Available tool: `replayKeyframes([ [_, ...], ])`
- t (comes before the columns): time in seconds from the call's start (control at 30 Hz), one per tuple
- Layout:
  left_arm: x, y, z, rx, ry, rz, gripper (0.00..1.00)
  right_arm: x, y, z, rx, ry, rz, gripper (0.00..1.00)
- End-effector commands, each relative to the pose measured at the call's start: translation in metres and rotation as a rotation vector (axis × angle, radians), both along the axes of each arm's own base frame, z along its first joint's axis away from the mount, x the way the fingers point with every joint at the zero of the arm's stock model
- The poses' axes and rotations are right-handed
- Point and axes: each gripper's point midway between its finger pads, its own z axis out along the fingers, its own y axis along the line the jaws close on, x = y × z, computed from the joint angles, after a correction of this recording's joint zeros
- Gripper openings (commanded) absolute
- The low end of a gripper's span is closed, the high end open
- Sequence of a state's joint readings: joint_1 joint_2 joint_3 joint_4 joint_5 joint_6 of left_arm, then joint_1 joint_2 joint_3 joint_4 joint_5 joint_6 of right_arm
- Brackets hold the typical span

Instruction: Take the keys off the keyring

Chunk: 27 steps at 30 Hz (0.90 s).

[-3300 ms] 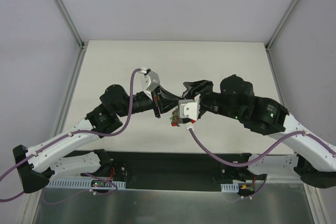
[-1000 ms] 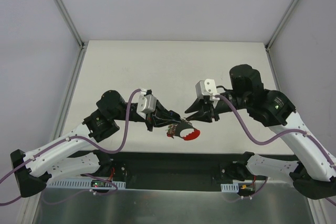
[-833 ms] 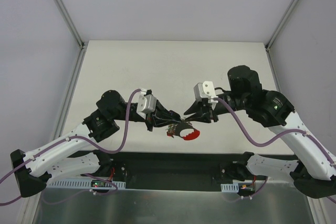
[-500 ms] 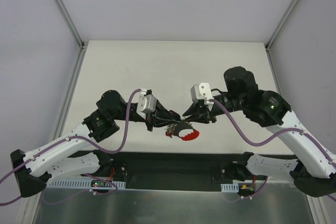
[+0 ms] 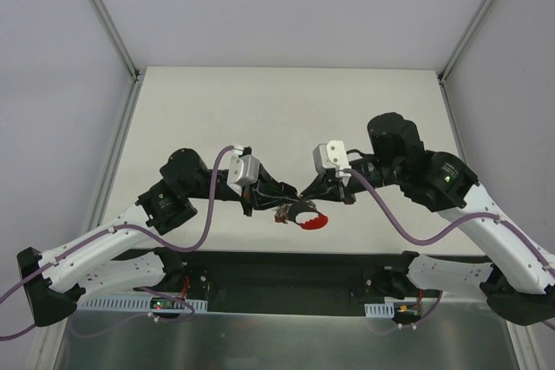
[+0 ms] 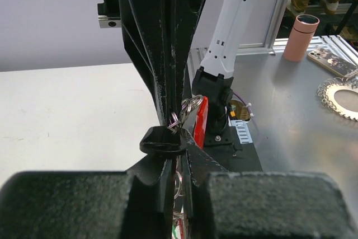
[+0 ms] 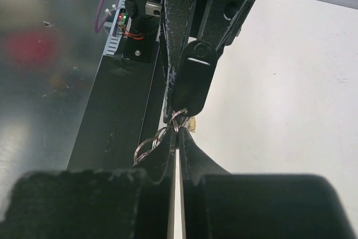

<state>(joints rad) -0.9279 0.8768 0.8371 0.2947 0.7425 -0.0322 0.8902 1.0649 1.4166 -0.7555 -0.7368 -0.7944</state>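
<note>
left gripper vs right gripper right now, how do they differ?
Left gripper points right; right gripper points left. Left gripper clamps the black fob; right gripper nips the keyring. Both are shut, tip to tip, over the table.

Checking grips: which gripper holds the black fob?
The left gripper: the fob sits between its fingers, while the right gripper is shut on the keyring next to it.
</note>
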Motion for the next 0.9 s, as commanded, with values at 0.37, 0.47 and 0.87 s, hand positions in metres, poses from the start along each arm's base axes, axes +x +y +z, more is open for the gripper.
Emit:
replayKeyframes([
  [0.37, 0.002, 0.031, 0.039, -0.059, -0.154, 0.130, 0.50, -0.029, -0.017, 0.018, 0.079, -0.133, 0.146, 0.01],
  [0.47, -0.004, 0.032, 0.040, -0.021, -0.174, 0.085, 0.56, -0.035, -0.020, 0.021, 0.099, -0.140, 0.175, 0.01],
  [0.87, -0.028, 0.019, 0.028, 0.055, -0.068, -0.109, 0.55, -0.045, -0.019, 0.040, 0.203, -0.167, 0.203, 0.01],
])
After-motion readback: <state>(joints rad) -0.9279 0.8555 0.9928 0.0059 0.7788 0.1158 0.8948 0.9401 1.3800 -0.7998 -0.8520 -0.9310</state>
